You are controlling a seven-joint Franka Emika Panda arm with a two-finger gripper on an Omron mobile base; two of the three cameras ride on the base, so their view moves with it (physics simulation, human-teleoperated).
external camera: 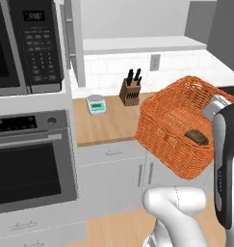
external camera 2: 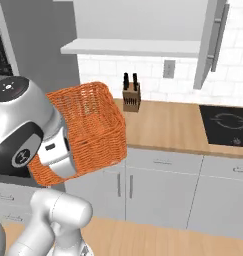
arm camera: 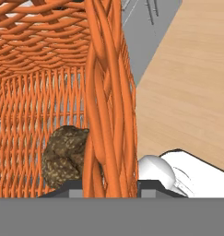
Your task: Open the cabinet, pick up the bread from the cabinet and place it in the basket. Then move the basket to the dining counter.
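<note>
The orange wicker basket [external camera: 174, 120] [external camera 2: 90, 125] hangs tilted in the air in front of the wooden counter. My gripper [arm camera: 109, 186] is shut on the basket's side wall [arm camera: 109, 92], with one finger inside and one outside. The dark brown bread [external camera: 197, 137] [arm camera: 65, 156] lies inside the basket, against the gripped wall. In the left base view my forearm hides the hand at the basket's right rim. The light grey cabinet above the counter stands open, with its door [external camera: 78, 41] [external camera 2: 213, 42] swung out and the white inner shelf [external camera: 142, 44] [external camera 2: 133, 47] bare.
A knife block [external camera: 130, 91] [external camera 2: 131, 97] stands at the back of the wooden counter [external camera: 109, 123]. A small kitchen scale [external camera: 96, 104] sits left of it. The microwave [external camera: 27, 43] and oven [external camera: 27, 164] are at the left, a black cooktop [external camera 2: 225, 122] at the right.
</note>
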